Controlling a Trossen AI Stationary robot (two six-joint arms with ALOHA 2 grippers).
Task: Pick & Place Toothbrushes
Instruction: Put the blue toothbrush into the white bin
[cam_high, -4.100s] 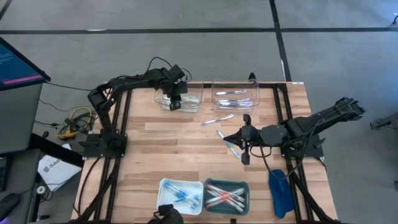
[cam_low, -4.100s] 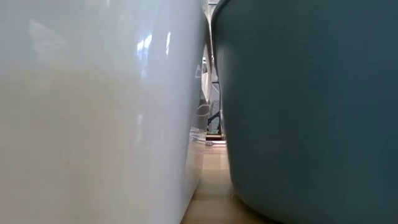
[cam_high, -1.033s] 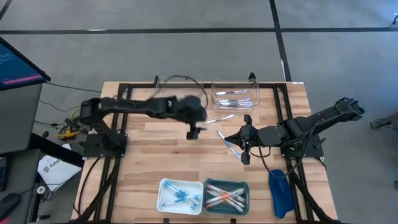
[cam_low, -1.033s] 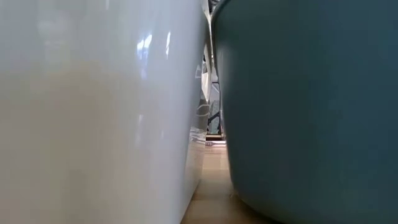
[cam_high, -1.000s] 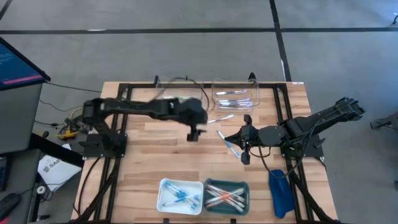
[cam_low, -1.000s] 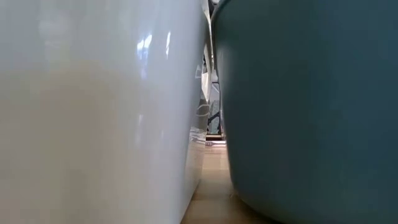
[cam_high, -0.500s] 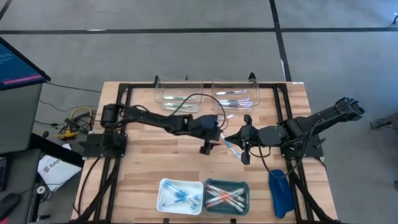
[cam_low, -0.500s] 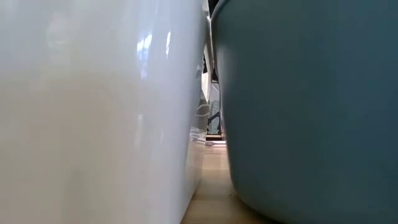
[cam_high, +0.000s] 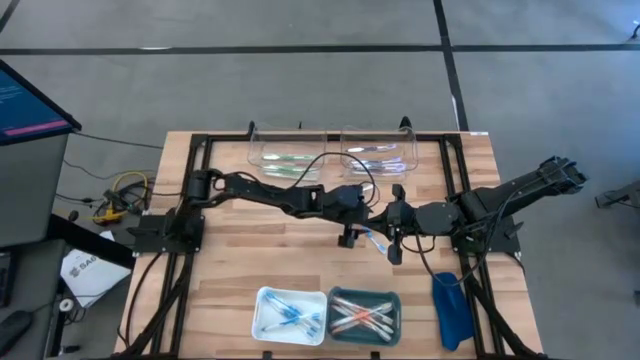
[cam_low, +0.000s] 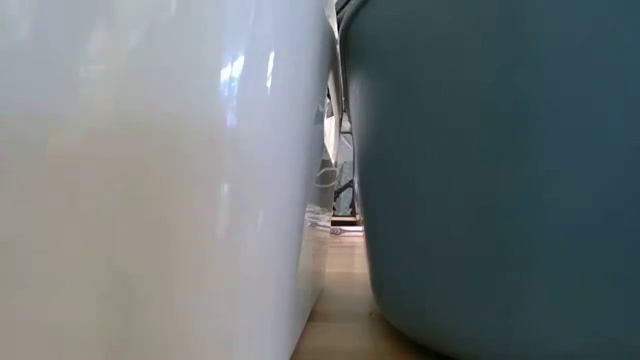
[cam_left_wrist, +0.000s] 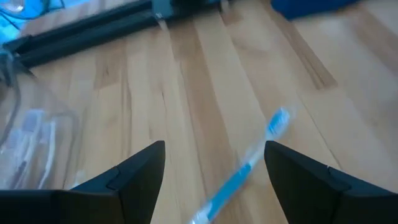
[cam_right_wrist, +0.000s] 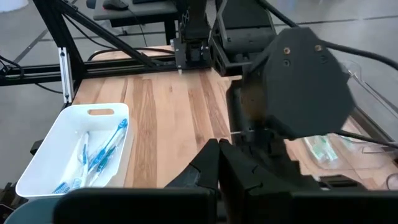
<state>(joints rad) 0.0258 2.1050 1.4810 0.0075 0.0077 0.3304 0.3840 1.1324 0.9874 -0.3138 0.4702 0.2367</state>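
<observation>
We see the left claw (cam_high: 349, 238) open and empty, low over the bench (cam_high: 240, 260), its fingers (cam_left_wrist: 134, 174) straddling a loose blue toothbrush (cam_left_wrist: 242, 171) lying flat. The right claw (cam_high: 392, 222), just beside that toothbrush, is shut, holding nothing we can see. More toothbrushes (cam_high: 288, 315) sit in the white tray (cam_high: 262, 302), well apart from it.

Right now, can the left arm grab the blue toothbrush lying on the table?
Probably yes. The left hand is open right over the blue toothbrush, with bare table around it. The shut right hand sits close beside, though, so it could get crowded.
</observation>
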